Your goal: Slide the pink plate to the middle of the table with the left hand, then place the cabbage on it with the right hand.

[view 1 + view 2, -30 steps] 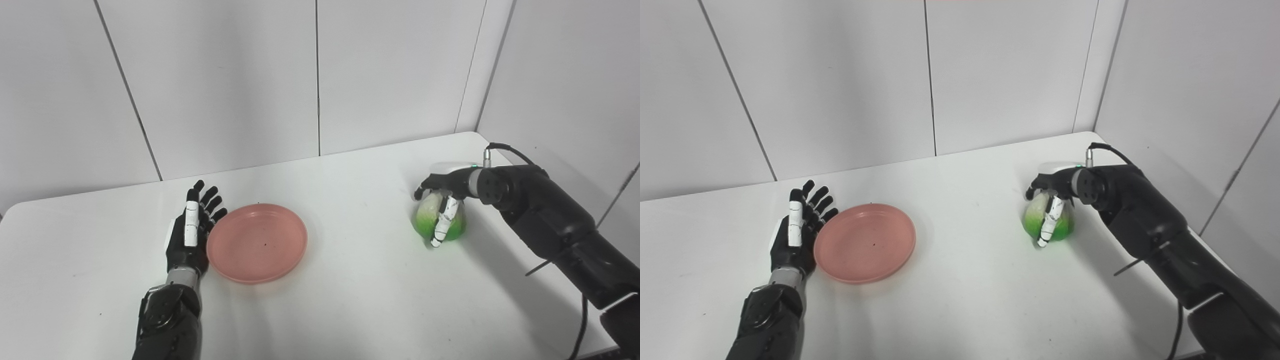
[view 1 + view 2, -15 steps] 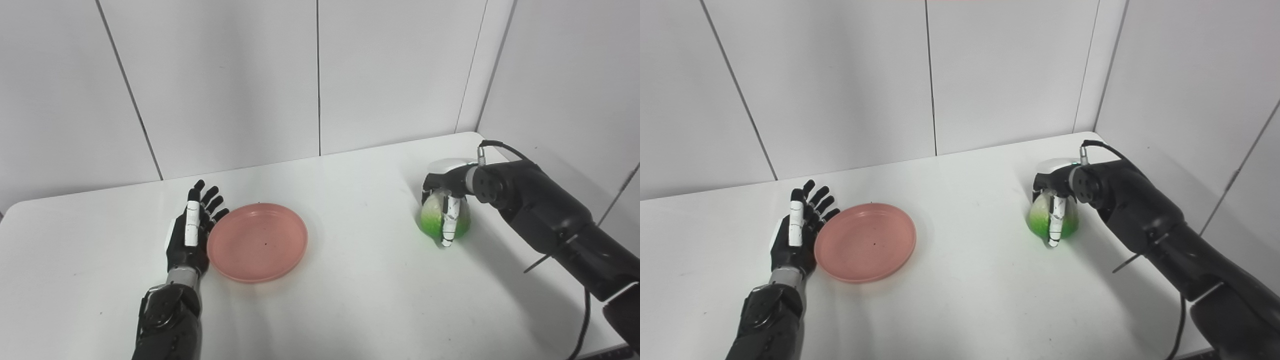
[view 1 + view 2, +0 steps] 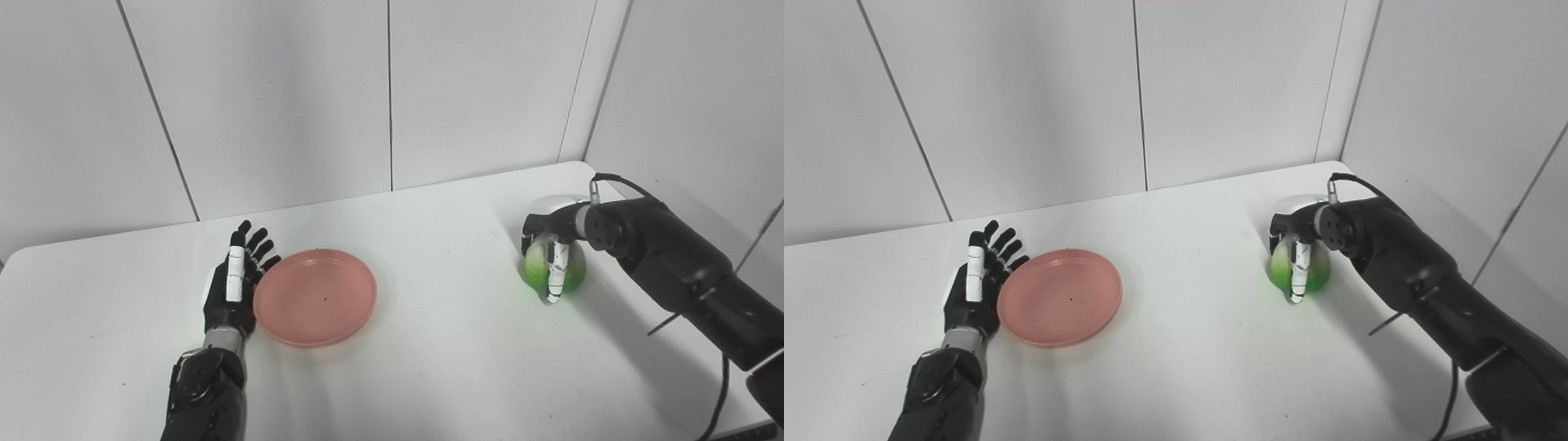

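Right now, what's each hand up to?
Left hand open beside pink plate. Right hand shut on cabbage, far right. Path between clear.

The table lies bare between the plate and the cabbage, so a hand could cross that stretch with nothing in the way. The left hand, fingers spread, stands against the plate's left rim and blocks that side, while the plate's right, near and far sides are free. The right hand wraps the cabbage from above near the far right corner, where the walls close in behind and to the right.
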Controlling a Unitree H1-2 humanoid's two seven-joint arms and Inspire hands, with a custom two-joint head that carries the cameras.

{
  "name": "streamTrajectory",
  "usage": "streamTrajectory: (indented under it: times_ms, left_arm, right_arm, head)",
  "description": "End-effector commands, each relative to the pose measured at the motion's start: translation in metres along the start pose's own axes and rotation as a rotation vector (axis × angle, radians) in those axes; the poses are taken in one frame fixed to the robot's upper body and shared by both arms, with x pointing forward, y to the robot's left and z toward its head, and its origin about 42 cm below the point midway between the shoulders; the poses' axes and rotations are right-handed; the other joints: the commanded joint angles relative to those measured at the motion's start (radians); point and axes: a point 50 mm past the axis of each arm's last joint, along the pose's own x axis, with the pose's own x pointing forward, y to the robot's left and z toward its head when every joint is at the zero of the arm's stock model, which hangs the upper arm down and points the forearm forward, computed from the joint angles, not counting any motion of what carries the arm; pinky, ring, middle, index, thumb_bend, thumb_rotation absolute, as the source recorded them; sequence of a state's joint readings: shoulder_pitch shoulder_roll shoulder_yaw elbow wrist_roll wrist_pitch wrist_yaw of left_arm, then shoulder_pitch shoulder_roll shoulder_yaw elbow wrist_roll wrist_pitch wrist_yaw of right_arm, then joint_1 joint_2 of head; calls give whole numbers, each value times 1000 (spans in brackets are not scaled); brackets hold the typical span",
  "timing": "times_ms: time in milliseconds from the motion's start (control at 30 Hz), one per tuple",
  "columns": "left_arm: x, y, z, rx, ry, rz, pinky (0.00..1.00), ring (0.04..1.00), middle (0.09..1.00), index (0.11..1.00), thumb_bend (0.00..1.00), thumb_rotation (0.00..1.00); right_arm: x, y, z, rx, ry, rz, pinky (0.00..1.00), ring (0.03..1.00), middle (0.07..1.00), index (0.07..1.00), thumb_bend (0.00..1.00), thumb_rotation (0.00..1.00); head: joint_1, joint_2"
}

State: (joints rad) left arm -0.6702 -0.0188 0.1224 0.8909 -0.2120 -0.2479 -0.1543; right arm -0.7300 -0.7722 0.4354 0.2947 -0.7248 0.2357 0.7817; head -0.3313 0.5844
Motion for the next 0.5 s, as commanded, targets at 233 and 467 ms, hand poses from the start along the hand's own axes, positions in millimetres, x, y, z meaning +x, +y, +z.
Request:
streamTrajectory:
  times_ms: [233,467]
  left_arm:
    - [2,-1,-6,0,53,-1,827,904,925,954,1000,874]
    - [3,-5,-6,-8,53,1,824,894,920,946,1000,871]
  right_arm:
    - [-42,-61,28,-64,-120,-116,354,421,521,477,517,0]
    - [-70,-99,58,-165,-207,-231,327,410,511,509,517,0]
  head:
    - [2,-4]
    - [4,-6]
